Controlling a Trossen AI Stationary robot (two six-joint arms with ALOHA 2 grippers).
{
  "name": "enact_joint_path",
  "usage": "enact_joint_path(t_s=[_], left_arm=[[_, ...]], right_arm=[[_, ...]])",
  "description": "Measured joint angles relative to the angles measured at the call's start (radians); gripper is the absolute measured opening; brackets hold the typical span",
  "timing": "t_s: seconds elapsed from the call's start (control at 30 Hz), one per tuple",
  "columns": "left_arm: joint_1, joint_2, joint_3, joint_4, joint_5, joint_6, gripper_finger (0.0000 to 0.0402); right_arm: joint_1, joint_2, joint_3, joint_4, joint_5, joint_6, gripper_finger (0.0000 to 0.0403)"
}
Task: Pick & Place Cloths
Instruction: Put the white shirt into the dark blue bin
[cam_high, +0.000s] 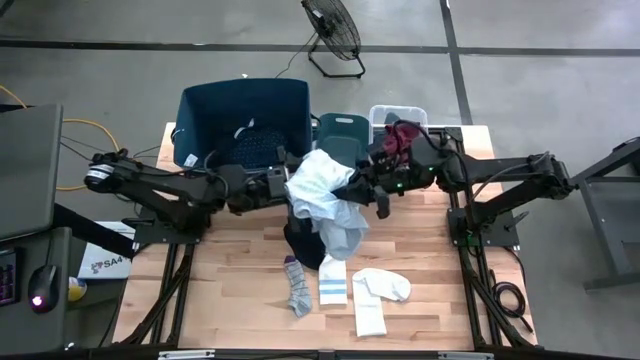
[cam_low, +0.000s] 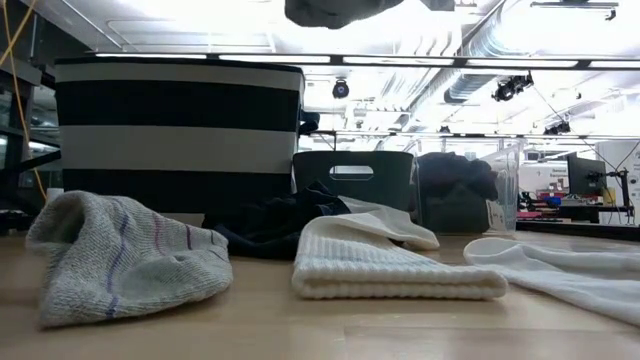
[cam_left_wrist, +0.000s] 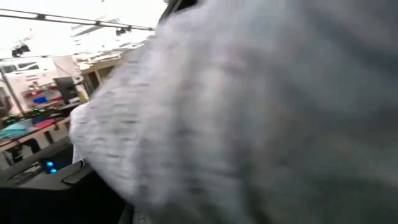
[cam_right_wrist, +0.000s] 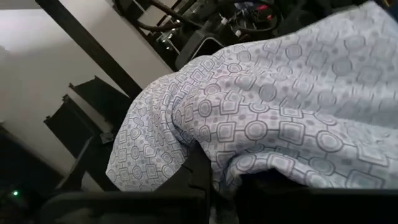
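The large pale blue-white patterned shirt (cam_high: 322, 195) is held up over the middle of the table by my right gripper. My left gripper (cam_high: 284, 186) is at its left side and my right gripper (cam_high: 366, 186) at its right side; only the right one is shut on it. The shirt fills both wrist views (cam_left_wrist: 249, 124) (cam_right_wrist: 280, 118). A black garment (cam_high: 300, 245) lies on the table under it. A grey striped sock (cam_high: 297, 285) and white socks (cam_high: 332, 281) (cam_high: 375, 298) lie near the front. A navy dotted cloth (cam_high: 250, 150) lies in the big blue bin, a maroon one (cam_high: 402, 135) in the clear bin. My left gripper is open at the shirt's left side (cam_high: 293, 188), coming in level from the table's left. The cloth itself covers the fingers. My right gripper holds the shirt's right side (cam_right_wrist: 214, 158) in a bunched fold, one dark finger (cam_right_wrist: 199, 171) showing under the cloth, coming in level from the table's right. The shirt is lifted, and its lower part (cam_high: 345, 235) hangs slack toward the table.
The big blue bin (cam_high: 300, 100) stands at the far left of centre, a small dark bin (cam_high: 340, 128) and a clear bin (cam_high: 385, 112) beside it. A fan (cam_high: 332, 30) stands on the floor behind the table. Bare wood shows at the table's near left (cam_high: 210, 290).
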Motion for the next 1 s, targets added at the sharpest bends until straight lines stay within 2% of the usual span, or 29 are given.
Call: enact_joint_path(t_s=[0.23,0.77,0.87,1.0], left_arm=[[-0.002,0.010,0.013,0.007,0.007,-0.006,0.0395],[-0.002,0.012,0.013,0.018,0.036,-0.024,0.0394],[-0.003,0.012,0.013,0.028,0.043,-0.025,0.0377],[-0.003,0.012,0.013,0.029,0.045,-0.025,0.0318]], right_arm=[[-0.001,0.000,0.001,0.003,0.005,0.003,0.0028],[-0.021,0.002,0.002,-0.096,0.013,0.136,0.0028],[-0.021,0.020,0.002,-0.065,0.012,0.142,0.0028],[-0.022,0.043,0.000,-0.054,0.005,0.151,0.0028]])
